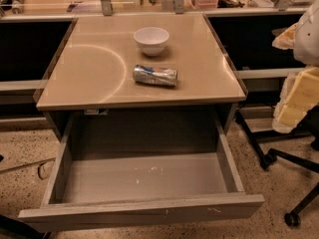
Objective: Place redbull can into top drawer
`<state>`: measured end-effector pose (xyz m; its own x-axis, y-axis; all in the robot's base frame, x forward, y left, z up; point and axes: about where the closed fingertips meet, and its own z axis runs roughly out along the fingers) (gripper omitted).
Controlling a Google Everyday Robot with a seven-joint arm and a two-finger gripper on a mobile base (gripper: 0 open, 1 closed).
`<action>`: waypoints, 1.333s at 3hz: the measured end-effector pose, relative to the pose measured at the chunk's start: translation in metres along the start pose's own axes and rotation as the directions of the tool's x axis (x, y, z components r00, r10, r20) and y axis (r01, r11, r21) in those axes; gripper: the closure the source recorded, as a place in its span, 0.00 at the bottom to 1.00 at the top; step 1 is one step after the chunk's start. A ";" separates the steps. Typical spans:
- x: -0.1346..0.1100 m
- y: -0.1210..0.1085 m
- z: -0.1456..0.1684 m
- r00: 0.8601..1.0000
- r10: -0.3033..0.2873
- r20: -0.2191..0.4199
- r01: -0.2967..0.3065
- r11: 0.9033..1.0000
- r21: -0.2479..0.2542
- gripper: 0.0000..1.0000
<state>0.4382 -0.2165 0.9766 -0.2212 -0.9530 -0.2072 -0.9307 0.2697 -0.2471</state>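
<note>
The redbull can (155, 75), silver and blue with a dented, wrinkly surface, lies on its side near the middle of the tan cabinet top (94, 68). The top drawer (144, 176) below it is pulled wide open toward me. Its grey wood-grain floor holds nothing and shows small white scuffs. Its flat front panel (142, 210) is nearest to me. My gripper is partly in view at the right edge. A white rounded shape (309, 34) at the right edge may be part of my arm.
A white bowl (151, 40) stands upright behind the can. An office chair base with castors (291, 161) stands to the right of the drawer. Dark open bays flank the cabinet. The floor is speckled.
</note>
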 end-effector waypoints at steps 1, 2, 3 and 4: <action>-0.003 -0.004 0.000 1.000 -0.004 0.015 0.004 1.000 0.009 0.00; -0.018 -0.033 0.023 0.998 -0.024 0.051 0.023 1.000 0.011 0.00; -0.046 -0.074 0.058 0.992 -0.057 0.112 0.056 0.998 0.007 0.00; -0.081 -0.109 0.105 0.977 -0.116 0.180 0.123 0.992 -0.029 0.00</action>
<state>0.5884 -0.1544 0.9209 -0.0554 -0.9372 -0.3444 -0.9590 0.1459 -0.2430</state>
